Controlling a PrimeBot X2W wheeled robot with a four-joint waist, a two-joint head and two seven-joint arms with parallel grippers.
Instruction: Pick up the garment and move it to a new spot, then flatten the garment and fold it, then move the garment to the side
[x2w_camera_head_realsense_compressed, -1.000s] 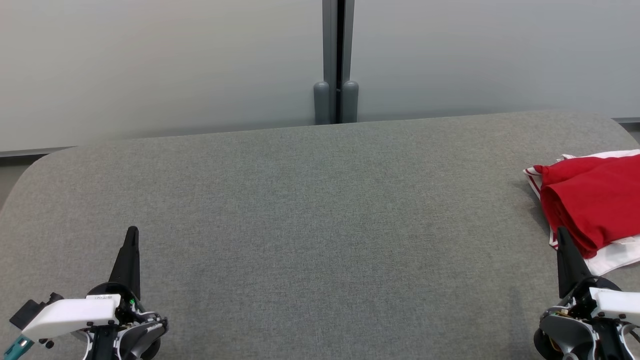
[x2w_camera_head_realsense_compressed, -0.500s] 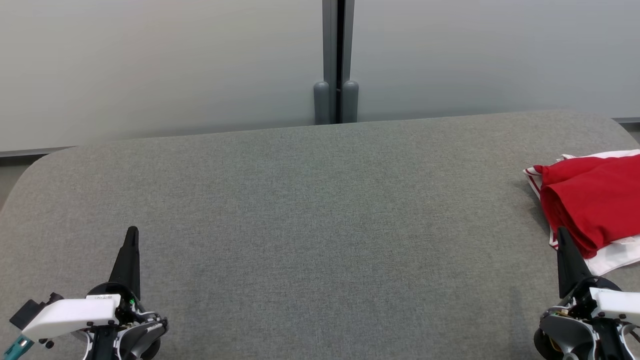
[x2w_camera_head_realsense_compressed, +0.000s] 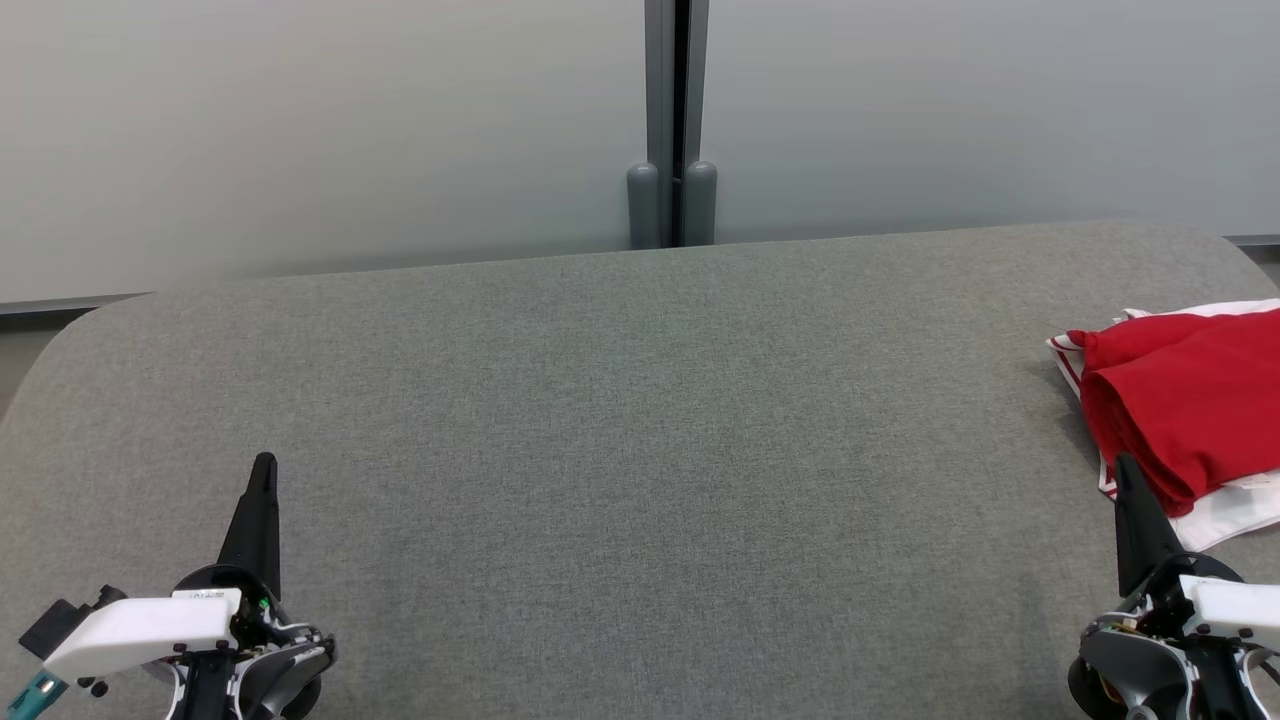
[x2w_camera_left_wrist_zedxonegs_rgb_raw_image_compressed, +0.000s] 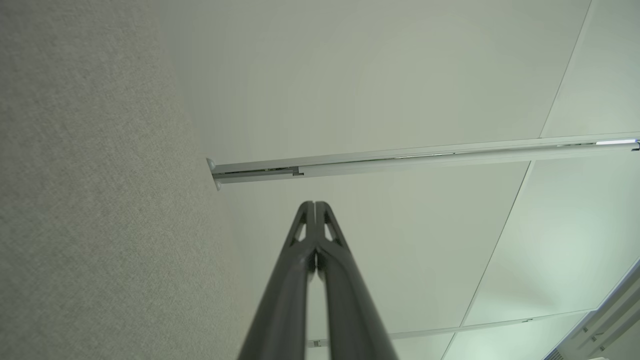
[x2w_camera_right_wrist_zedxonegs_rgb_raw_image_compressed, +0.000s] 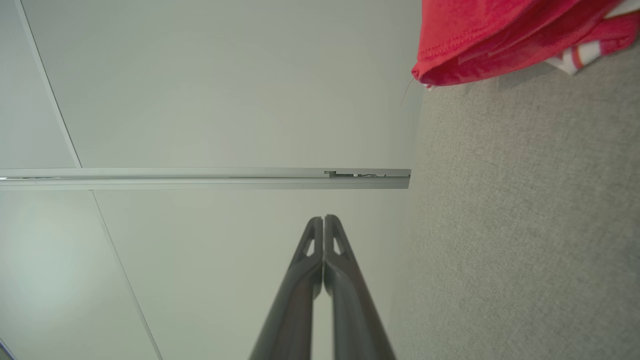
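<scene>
Bright even light, soft faint shadows, sharp focus, wide-angle wrist distortion

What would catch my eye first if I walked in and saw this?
The red garment with white trim, lying rumpled at the far right of the wide grey fabric-covered table. Next, the two dark pointed end effectors at the near edge: the left end effector at the lower left and the right end effector near the garment, both shut and holding nothing.
</scene>
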